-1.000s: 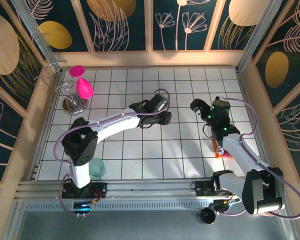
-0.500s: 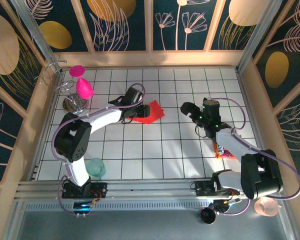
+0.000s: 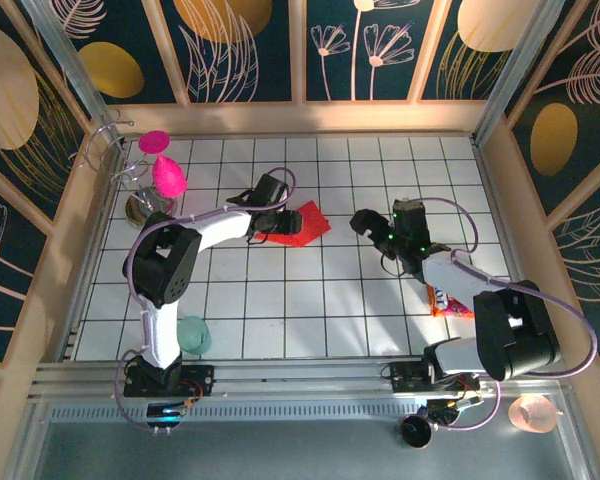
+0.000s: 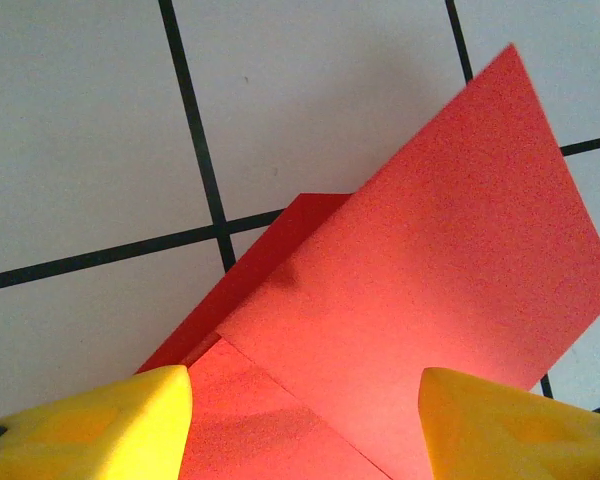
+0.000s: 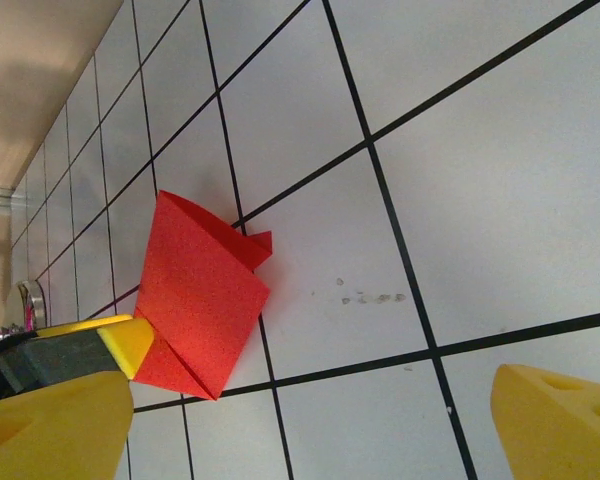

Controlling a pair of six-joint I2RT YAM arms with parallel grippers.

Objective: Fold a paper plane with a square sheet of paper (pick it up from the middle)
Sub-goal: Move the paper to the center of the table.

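Observation:
The red sheet of paper (image 3: 302, 221) lies on the white tiled floor, partly folded, with one flap overlapping another (image 4: 420, 290). My left gripper (image 3: 279, 222) hovers at the paper's left edge. It is open, its yellow fingertips (image 4: 110, 425) wide apart over the red surface, gripping nothing. My right gripper (image 3: 372, 232) is about one tile to the right of the paper, open and holding nothing. In the right wrist view the folded paper (image 5: 200, 295) sits to the left, with a yellow fingertip of the left gripper (image 5: 132, 345) touching its edge.
A magenta goblet hangs on a metal stand (image 3: 145, 207) at the back left. A teal cup (image 3: 193, 334) stands near the left arm's base. An orange packet (image 3: 447, 303) lies under the right arm. Wooden walls ring the floor.
My left gripper has pulled back to the left, uncovering the red paper it covered. My right gripper has moved left toward the paper.

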